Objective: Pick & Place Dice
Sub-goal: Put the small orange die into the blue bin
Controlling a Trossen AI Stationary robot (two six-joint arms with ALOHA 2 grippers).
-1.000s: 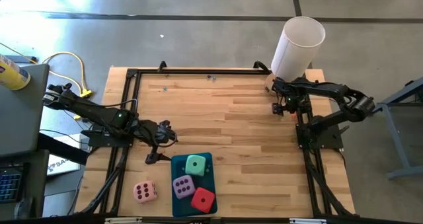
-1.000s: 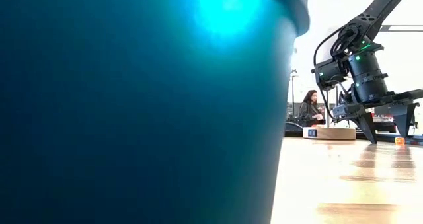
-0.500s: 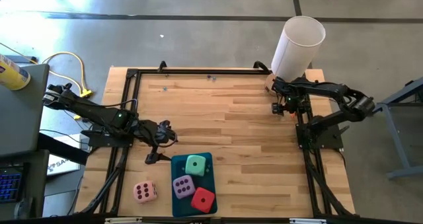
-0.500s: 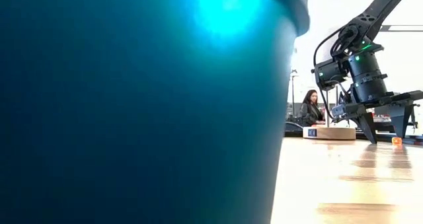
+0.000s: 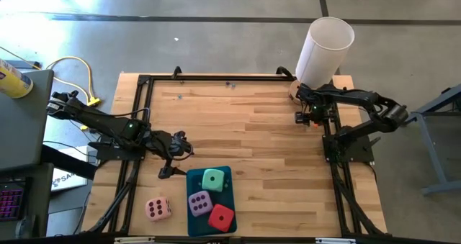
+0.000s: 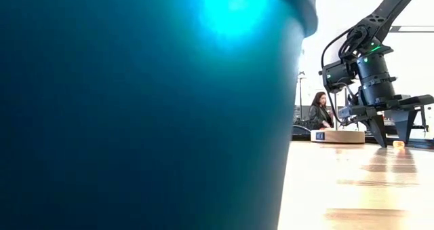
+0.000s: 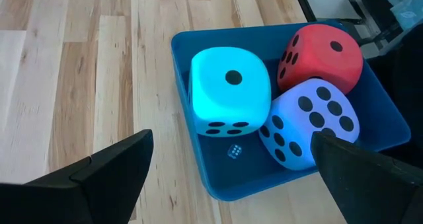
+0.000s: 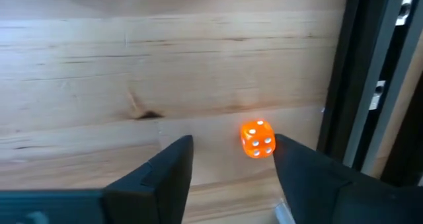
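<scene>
The teal tray (image 5: 193,214) lies near the table's near edge and holds the mint green die (image 5: 212,179), the lilac die (image 5: 199,201) and the red die (image 5: 221,217). The pale pink die (image 5: 158,209) sits on the table left of the tray. My left gripper (image 5: 171,160) is open just beyond the tray's far left corner, looking onto the three dice (image 7: 230,88). My right gripper (image 5: 308,119) points down near the right rail, open. A small orange die (image 8: 258,139) stands on the wood between its fingers. My right gripper comes from above, pointing down, with the small orange die (image 6: 398,144) on the table between its fingers. The die stands against the inner side of one finger (image 8: 297,161). The other finger (image 8: 168,168) is apart from it.
A white cylinder (image 5: 328,46) stands at the far right corner. Black frame rails (image 5: 333,150) run along the table's sides. A tiny clear die (image 7: 234,151) lies on the tray floor. The tray wall (image 6: 135,108) blocks most of the low view. A person (image 6: 317,111) sits far behind.
The right gripper's fingers have drawn closer together without shutting. One finger has pushed the small orange die a short way along the table toward the other finger. The left arm and the large dice have kept still.
</scene>
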